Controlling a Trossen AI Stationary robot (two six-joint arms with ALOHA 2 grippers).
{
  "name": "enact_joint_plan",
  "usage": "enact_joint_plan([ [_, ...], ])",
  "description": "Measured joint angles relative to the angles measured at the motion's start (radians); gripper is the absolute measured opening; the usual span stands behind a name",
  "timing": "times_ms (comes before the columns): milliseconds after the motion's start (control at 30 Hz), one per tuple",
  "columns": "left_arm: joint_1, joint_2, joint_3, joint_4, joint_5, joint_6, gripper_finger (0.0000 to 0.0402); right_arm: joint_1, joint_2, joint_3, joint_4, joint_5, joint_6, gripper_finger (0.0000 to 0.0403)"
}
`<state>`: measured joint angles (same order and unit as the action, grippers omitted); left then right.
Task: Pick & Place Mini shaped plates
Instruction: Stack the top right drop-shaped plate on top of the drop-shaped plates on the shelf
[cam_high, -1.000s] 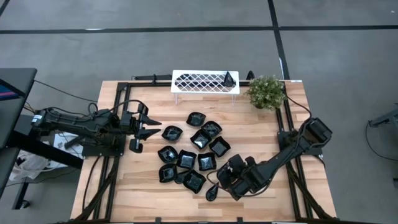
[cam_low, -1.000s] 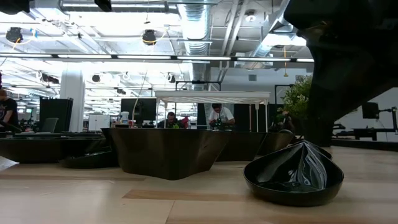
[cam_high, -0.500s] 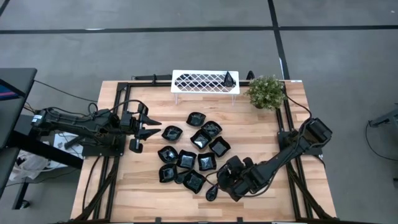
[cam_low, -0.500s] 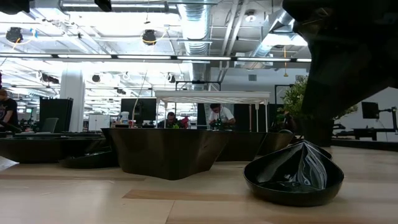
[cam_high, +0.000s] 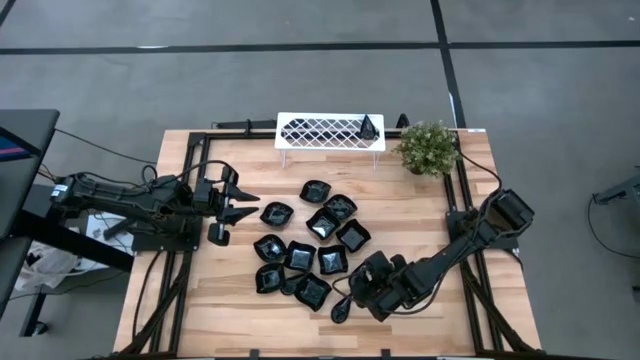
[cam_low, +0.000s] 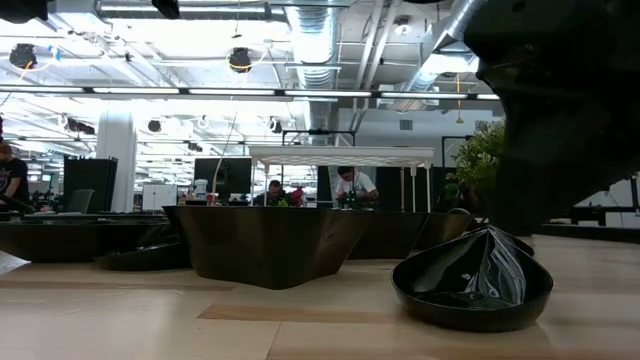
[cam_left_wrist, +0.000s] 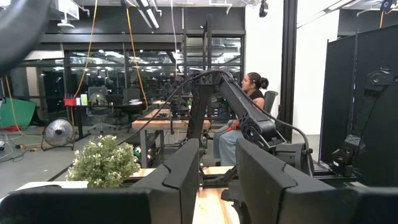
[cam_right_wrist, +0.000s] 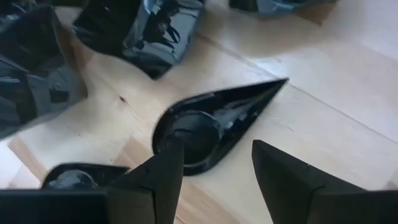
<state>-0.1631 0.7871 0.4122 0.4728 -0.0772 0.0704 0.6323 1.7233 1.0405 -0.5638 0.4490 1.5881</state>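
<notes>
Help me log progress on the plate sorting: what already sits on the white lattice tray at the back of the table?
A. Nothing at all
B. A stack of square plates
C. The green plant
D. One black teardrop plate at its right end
D: the high view shows a single black teardrop plate on the right end of the white lattice tray, with the green plant beside it on the table.

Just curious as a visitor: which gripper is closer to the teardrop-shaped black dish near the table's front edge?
Right. The right gripper hangs open right beside the teardrop dish; the left gripper waits far across the table.
</notes>
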Motion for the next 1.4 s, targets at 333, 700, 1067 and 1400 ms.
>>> enact_joint_plan([
  [333,0.000,0.000,0.000,0.000,0.000,0.000,0.0108,0.000,0.000,-0.017,0.022,-0.006,0.008,0.0180],
  [700,0.000,0.000,0.000,0.000,0.000,0.000,0.0108,-0.004,0.000,-0.080,0.132,-0.004,0.006,0.0167],
  [1067,0.000,0.000,0.000,0.000,0.000,0.000,0.0108,-0.014,0.000,-0.080,0.131,-0.004,-0.001,0.0165],
  [1400,0.000,0.000,0.000,0.000,0.000,0.000,0.0108,-0.018,0.000,-0.080,0.131,-0.007,-0.001,0.0164],
])
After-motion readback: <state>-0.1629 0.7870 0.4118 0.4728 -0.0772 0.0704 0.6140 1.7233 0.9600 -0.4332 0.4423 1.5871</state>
